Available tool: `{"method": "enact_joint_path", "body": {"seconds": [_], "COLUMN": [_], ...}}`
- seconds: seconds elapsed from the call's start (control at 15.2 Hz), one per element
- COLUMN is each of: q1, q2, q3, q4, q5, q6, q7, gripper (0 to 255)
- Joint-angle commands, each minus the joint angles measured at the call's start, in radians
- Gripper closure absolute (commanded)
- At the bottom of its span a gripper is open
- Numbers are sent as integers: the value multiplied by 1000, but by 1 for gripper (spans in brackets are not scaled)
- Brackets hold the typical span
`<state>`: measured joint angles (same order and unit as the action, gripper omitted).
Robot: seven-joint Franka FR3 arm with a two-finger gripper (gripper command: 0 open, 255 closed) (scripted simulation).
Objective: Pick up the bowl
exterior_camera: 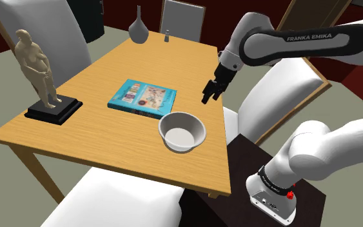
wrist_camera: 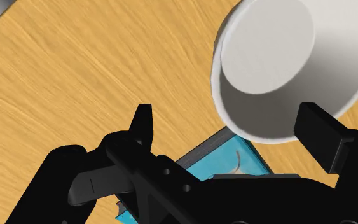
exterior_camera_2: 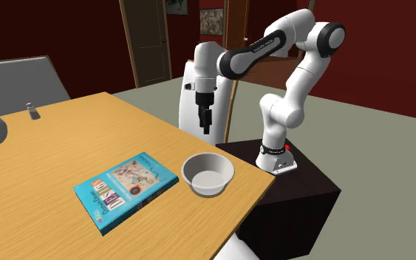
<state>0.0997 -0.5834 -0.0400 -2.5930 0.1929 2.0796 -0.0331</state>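
Observation:
A pale grey bowl (exterior_camera: 182,131) stands upright near the front edge of the wooden table (exterior_camera: 89,84), beside a blue book (exterior_camera: 142,98). My black gripper (exterior_camera: 207,98) hangs in the air above the table's right side in the shoulder view, beyond the bowl and well clear of it. In the second exterior view the gripper (exterior_camera_2: 205,125) points down, behind the bowl (exterior_camera_2: 208,174). In the wrist view the fingers (wrist_camera: 142,124) stand apart around the gripper (wrist_camera: 231,127), holding nothing. The bowl (wrist_camera: 285,57) lies further off below, with the book (wrist_camera: 234,159) next to it.
A tan figurine on a black base (exterior_camera: 41,71) stands at the table's left end in the shoulder view. A grey vase (exterior_camera: 138,29) and a small shaker (exterior_camera: 167,36) sit at the far end. White chairs (exterior_camera: 283,90) surround the table. My dark stand (exterior_camera_2: 302,192) is beside it.

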Motion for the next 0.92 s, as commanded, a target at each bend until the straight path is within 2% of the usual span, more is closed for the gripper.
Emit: {"method": "enact_joint_path", "body": {"seconds": [0.0, 0.33, 0.86], "q1": [22, 101, 126], "q2": [49, 198, 281], "q3": [-18, -64, -76], "q4": [-31, -72, -110], "q5": [53, 221, 281], "q6": [72, 231, 343], "q7": [-30, -137, -205], "gripper": [0, 0, 0]}}
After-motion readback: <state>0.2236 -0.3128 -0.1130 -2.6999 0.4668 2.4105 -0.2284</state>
